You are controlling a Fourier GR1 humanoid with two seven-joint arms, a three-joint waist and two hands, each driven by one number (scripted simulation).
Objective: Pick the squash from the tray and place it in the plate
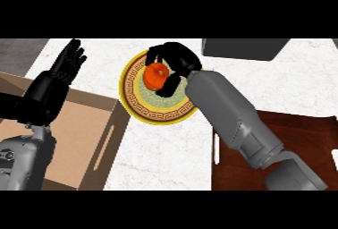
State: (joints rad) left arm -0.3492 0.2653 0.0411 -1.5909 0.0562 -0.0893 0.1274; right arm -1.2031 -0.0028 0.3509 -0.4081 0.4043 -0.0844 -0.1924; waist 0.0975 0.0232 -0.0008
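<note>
Right hand (173, 56) over the plate (140, 107), fingers (166, 86) curled round the orange squash (157, 75); left hand (68, 60) open.

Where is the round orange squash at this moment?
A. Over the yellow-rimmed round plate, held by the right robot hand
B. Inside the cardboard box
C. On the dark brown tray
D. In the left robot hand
A: the round orange squash sits over the yellow-rimmed round plate, with the black fingers of the right robot hand curled round it; the left robot hand is open and holds nothing.
</note>
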